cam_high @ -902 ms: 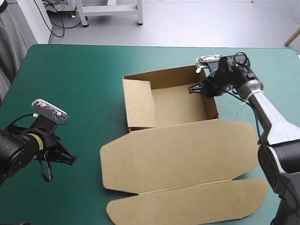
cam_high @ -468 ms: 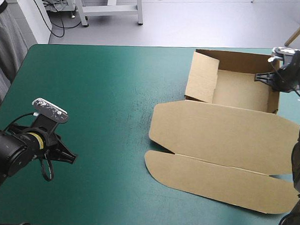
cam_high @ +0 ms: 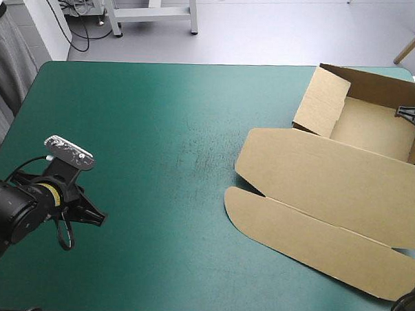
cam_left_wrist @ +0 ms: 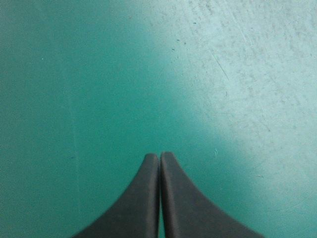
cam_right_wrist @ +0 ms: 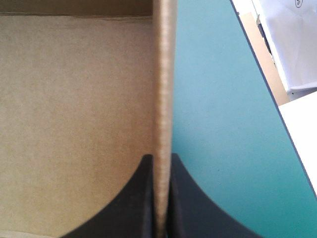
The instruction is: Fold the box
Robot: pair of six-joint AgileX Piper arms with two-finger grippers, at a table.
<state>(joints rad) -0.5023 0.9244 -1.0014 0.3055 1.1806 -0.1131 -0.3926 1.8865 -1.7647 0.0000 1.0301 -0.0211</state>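
We find the brown box (cam_high: 330, 181) crowded into the far right corner of the teal-green surface (cam_high: 159, 160), tray open and lid flat, with the right jaws clamped on its side wall (cam_right_wrist: 163, 74). The left jaws sit closed over the surface's near left, well apart. Any pull rightward, we judge, could tip the box over the surface's edge or buckle that thin wall.

The left arm (cam_high: 12, 212) is black, made of thick round segments, with a thin yellowish ring (cam_high: 47, 190) near the wrist. The left gripper (cam_high: 100, 221) has two broad matte black fingers (cam_left_wrist: 183, 208), curved like fins, with narrow pointed tips. The right gripper (cam_right_wrist: 161, 157) has the same smooth black fins.
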